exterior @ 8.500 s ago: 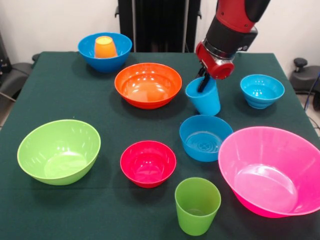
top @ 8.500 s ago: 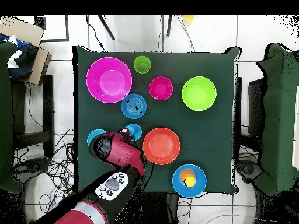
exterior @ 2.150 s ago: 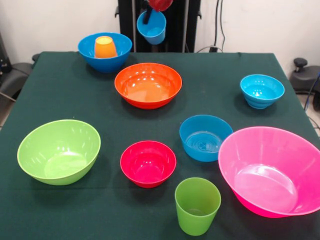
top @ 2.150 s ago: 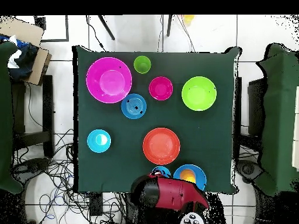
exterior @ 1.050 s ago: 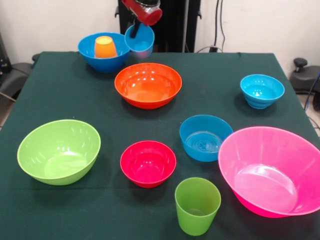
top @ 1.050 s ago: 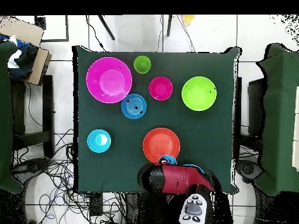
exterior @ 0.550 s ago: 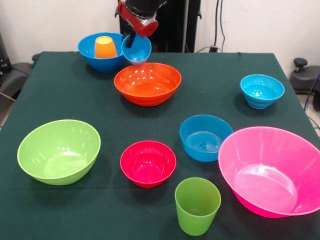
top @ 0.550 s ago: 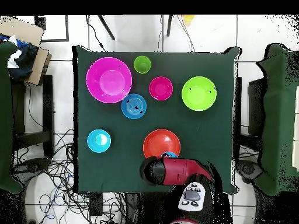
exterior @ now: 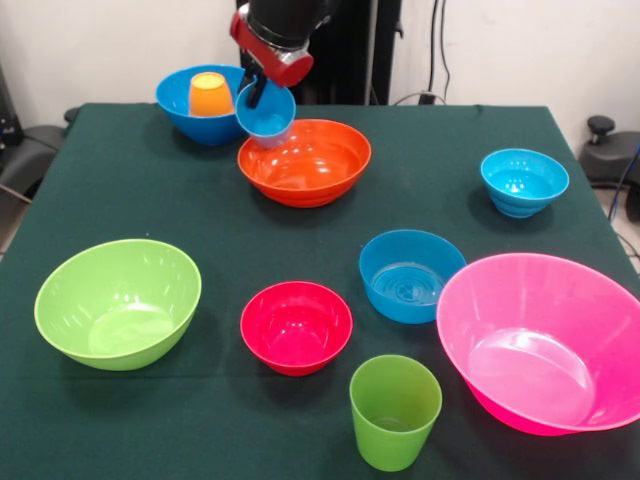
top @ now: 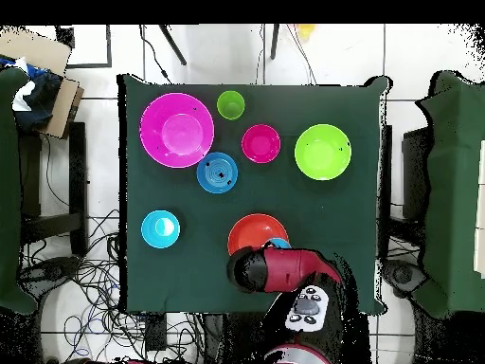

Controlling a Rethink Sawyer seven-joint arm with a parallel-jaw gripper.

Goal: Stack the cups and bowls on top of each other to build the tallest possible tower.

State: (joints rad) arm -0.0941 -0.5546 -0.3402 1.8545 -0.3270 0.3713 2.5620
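Observation:
My gripper (exterior: 260,95) is shut on the rim of the light blue cup (exterior: 267,118), with one finger inside it. The cup hangs tilted at the back left rim of the wide orange bowl (exterior: 306,162), next to the large blue bowl (exterior: 190,108). The orange cup (exterior: 210,95) stands upside down in that blue bowl. The green cup (exterior: 394,410) stands at the table's front edge. In the overhead view the arm (top: 275,270) covers the cup and the large blue bowl; only part of the orange bowl (top: 251,230) shows.
On the green cloth also stand the lime green bowl (exterior: 118,302), small red bowl (exterior: 296,326), medium blue bowl (exterior: 410,275), large pink bowl (exterior: 545,340) and small turquoise bowl (exterior: 524,181). They show in the overhead view too, the pink bowl (top: 177,129) at the top left.
The gripper has moved up and left with the light blue cup from the orange bowl's right side to its back left rim. The orange bowl has shifted slightly to the right.

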